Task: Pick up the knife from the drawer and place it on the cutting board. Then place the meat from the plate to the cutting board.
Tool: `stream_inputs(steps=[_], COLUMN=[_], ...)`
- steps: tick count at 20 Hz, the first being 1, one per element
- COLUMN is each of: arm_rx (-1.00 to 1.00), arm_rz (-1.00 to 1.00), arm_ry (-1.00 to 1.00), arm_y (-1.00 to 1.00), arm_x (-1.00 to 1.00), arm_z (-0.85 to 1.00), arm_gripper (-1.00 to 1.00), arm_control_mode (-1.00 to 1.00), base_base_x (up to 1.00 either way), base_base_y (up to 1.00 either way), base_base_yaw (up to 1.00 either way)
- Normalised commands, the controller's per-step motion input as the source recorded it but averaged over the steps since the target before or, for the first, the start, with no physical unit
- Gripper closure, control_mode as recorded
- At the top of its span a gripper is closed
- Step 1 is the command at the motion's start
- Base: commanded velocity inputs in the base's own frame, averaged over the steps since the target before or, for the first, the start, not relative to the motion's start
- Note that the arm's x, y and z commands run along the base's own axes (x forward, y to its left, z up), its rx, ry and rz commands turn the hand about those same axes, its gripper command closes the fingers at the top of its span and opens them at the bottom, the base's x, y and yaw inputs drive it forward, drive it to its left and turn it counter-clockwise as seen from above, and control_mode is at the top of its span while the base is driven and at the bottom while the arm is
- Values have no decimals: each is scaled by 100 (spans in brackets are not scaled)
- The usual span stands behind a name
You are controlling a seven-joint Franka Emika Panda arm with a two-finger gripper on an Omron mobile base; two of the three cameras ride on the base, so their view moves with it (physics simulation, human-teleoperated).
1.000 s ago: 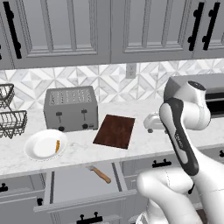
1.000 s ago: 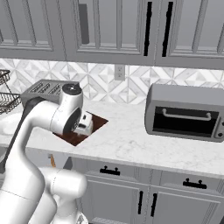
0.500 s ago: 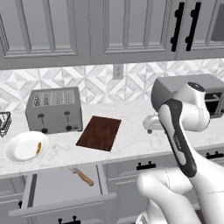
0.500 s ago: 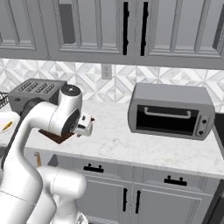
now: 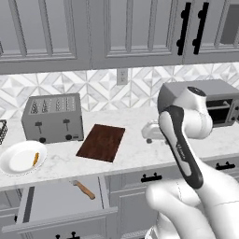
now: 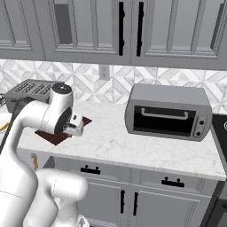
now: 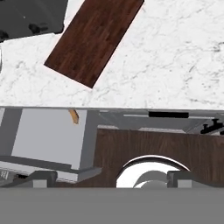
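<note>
gripper wide open over counter, knife in drawer

left base view: drawer (image 5: 56,198) pulled out below the counter edge, at lower left. knife (image 5: 84,189) lies inside near the drawer's right side, tan handle showing, blade end toward the counter. cutting board (image 5: 101,142) flat on the marble counter (image 5: 135,154), bare, just right of the toaster (image 5: 52,117). plate (image 5: 22,158) sits left of the board, in front of the toaster, with the meat (image 5: 35,159) as a small orange strip on it. gripper (image 5: 150,131) hangs above the counter right of the board, well apart from knife and plate, nothing in it. toaster oven (image 5: 217,105) at far right behind the arm.

right base view: gripper (image 6: 76,126) near the right edge of the cutting board (image 6: 52,137), partly hidden by the arm. toaster (image 6: 31,91) behind the arm at left, toaster oven (image 6: 167,111) mid counter at right. bit of tan knife handle (image 6: 35,161) shows low left by the arm. jaw spread hard to judge here.

hand view: looks down on cutting board (image 7: 94,39) at top, marble counter (image 7: 175,61) around it, open drawer (image 7: 43,140) at lower left. knife (image 7: 73,116) is a small tan piece at the drawer's upper right part, mostly hidden. finger tips (image 7: 37,180) sit far apart at the bottom corners, fully spread, holding nothing.
</note>
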Motion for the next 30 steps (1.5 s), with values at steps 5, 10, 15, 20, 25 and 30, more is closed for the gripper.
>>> stream_inputs(steps=[5,10,15,20,25,30], arm_rx=[0,0,1,-5,-11,4], arm_rz=[0,-25,-15,0,0,0], arm_ry=[5,1,0,6,28,24], arm_y=[100,85,8,70,79,20], arm_x=[-1,15,2,1,8,1], arm_z=[-26,-63,-56,-32,0,-17], arm_gripper=[-100,-100,-100,-100,-100,-100], arm_control_mode=[-100,-100,-100,-100,-100,-100], base_base_x=[0,0,0,0,0,0], base_base_y=[0,0,0,0,0,0], base_base_yaw=[0,0,0,0,0,0])
